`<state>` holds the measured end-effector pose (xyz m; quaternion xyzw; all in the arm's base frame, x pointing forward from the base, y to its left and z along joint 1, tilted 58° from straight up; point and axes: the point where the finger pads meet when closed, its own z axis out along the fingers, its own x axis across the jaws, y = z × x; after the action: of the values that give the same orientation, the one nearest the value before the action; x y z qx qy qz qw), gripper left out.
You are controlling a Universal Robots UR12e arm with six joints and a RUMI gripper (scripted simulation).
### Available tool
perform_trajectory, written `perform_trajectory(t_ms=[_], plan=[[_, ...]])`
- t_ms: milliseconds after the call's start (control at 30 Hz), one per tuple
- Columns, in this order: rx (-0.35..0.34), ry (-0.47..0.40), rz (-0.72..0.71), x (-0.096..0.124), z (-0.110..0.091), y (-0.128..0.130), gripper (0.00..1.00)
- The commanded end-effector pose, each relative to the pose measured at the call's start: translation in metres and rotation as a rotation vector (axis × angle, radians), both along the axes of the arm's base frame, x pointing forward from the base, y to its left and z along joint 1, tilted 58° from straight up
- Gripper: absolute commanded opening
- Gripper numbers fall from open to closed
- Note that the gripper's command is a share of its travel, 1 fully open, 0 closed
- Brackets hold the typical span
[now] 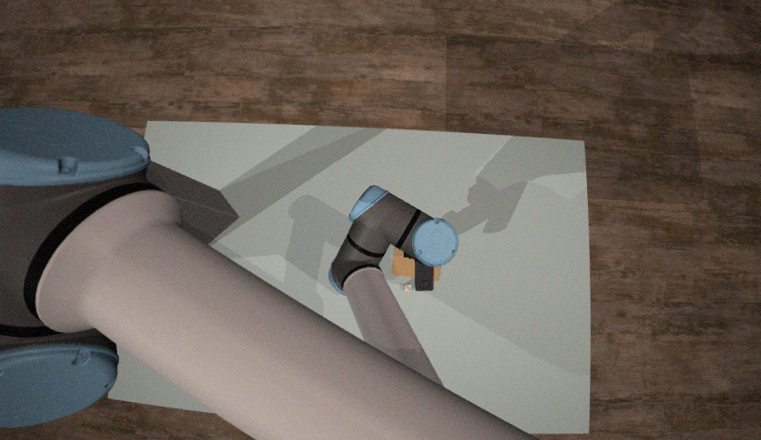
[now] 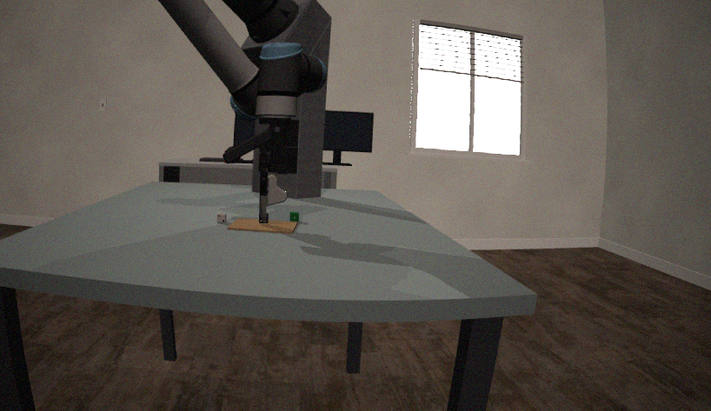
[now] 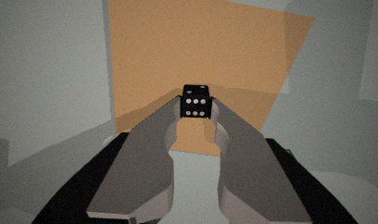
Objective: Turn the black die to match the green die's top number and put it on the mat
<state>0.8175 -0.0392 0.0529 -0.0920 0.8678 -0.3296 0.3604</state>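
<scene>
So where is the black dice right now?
The black die is pinched between the gripper fingertips, low over the orange mat. In the exterior view it sits between the white die and the green die.

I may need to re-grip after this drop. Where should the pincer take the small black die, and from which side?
As now: the pincer comes from above, shut on two opposite side faces of the small black cube die over the flat orange mat; flat, parallel faces suit it.

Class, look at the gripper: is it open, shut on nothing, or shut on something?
Shut on the black die: the gripper fingertips press its two sides, low over the orange mat.
</scene>
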Motion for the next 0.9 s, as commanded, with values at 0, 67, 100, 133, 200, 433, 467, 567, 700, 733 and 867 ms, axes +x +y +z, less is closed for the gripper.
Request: perform_trajectory(t_ms=[0,67,100,133,200,433,467,567,700,733,867], plan=[[0.0,0.0,0.001,-0.0001,0.0003,0.0005,0.03],[0.0,0.0,0.001,-0.0001,0.0003,0.0005,0.03],[0.0,0.0,0.001,-0.0001,0.0003,0.0005,0.03],[0.0,0.0,0.001,0.0,0.0003,0.0004,0.03],[0.0,0.0,0.001,0.0001,0.0001,0.0003,0.03],[0.0,0.0,0.001,0.0014,-0.0008,-0.0006,0.03],[0.0,0.0,0.001,0.0016,-0.001,-0.0008,0.03],[0.0,0.0,0.001,0.0022,-0.0014,-0.0012,0.03],[0.0,0.0,0.001,0.0024,-0.0016,-0.0014,0.03],[0.0,0.0,0.001,0.0025,-0.0016,-0.0014,0.03],[0.0,0.0,0.001,0.0026,-0.0017,-0.0015,0.03]])
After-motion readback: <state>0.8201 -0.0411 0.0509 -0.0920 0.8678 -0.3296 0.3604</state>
